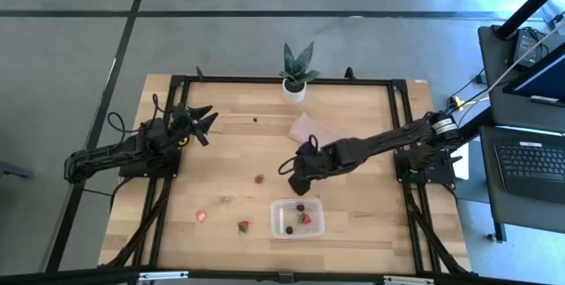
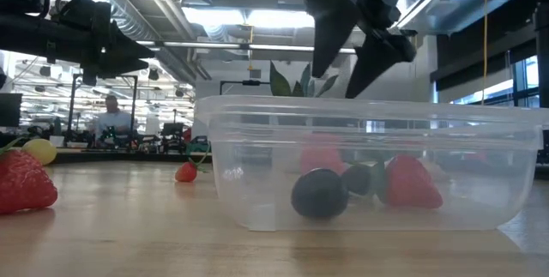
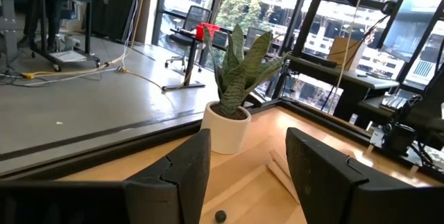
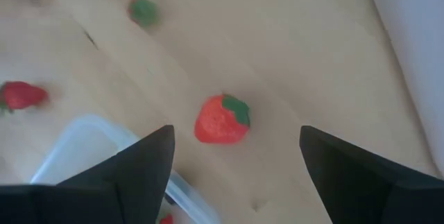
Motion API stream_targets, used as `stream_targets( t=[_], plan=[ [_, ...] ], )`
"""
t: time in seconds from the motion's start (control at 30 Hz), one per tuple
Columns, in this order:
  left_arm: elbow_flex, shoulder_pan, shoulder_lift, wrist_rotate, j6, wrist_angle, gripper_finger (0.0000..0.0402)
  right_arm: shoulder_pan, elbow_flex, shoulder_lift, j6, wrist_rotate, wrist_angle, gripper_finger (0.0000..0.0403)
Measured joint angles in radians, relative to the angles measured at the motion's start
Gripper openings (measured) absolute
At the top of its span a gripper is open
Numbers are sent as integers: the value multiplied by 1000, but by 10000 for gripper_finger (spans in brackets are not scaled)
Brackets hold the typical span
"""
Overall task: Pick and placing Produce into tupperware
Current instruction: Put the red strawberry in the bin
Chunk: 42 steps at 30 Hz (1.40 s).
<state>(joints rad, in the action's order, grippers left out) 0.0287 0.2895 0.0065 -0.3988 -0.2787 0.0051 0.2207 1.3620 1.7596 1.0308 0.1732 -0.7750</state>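
With its jaws spread wide, the right gripper (image 1: 290,172) is best lowered squarely astride the lone strawberry (image 4: 221,119) near the tupperware (image 1: 297,218).

A light wooden table (image 1: 353,232) bears a clear tupperware (image 1: 297,218) near its front edge, four loose strawberries (image 1: 259,178) beside it, a dark berry (image 1: 256,118), a tan sheet (image 1: 311,128) and a potted plant (image 1: 296,71) at the back.
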Motion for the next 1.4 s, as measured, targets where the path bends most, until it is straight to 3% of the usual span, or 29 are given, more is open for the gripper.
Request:
stream_targets(
  t=[0.3, 0.73, 1.4],
  plan=[
    [0, 0, 0, 0, 0, 0, 179, 6, -6, 4, 18, 0, 60, 312],
    [0, 0, 0, 0, 0, 0, 179, 20, -6, 157, 10, -19, 88, 312],
    [0, 0, 0, 0, 0, 0, 179, 31, -6, 257, -5, -19, 173, 312]
  ],
)
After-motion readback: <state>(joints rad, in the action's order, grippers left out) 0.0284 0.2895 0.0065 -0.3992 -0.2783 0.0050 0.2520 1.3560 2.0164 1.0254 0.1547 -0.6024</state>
